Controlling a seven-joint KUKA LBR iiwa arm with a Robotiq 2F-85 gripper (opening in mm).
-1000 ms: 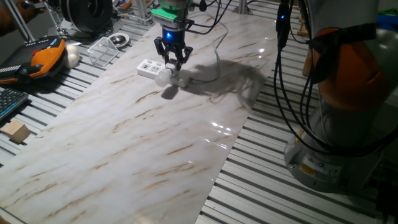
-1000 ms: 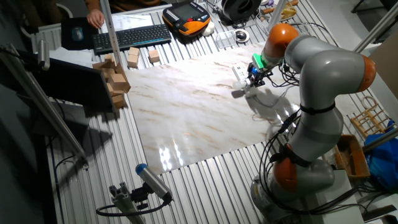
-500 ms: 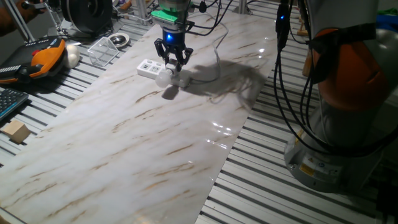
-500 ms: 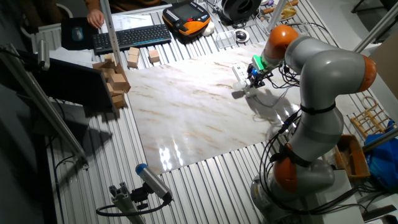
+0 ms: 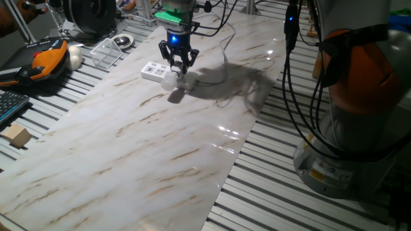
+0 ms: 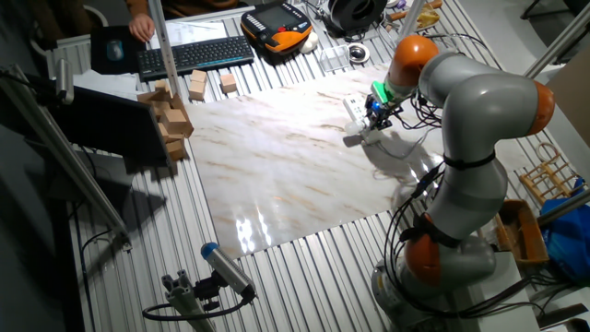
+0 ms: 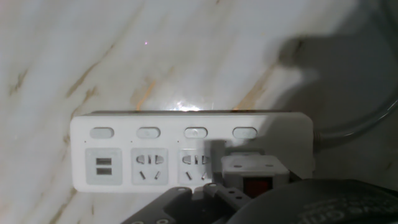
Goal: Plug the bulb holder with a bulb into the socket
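Observation:
The socket [image 5: 152,69] is a long white power strip on the marble board near its far edge. It also shows in the other fixed view [image 6: 355,106] and fills the hand view [image 7: 124,149]. The bulb holder [image 7: 252,169], white with a red mark, sits on the strip's right-hand outlets. The bulb [image 5: 168,79] sticks out on the near side of the strip; in the hand view it is hidden. My gripper [image 5: 178,66] is closed on the holder, and it also shows in the other fixed view [image 6: 373,117].
The strip's white cable [image 5: 225,51] runs off to the back. An orange pendant [image 5: 48,58], a white egg-like ball [image 5: 76,58] and a clear box [image 5: 106,51] lie at the left. A wood block [image 5: 16,136] and keyboard [image 5: 9,106] are nearer. Wooden blocks [image 6: 171,120] stand beside the board.
My gripper has barely moved. The bulb and the power strip have stayed in place.

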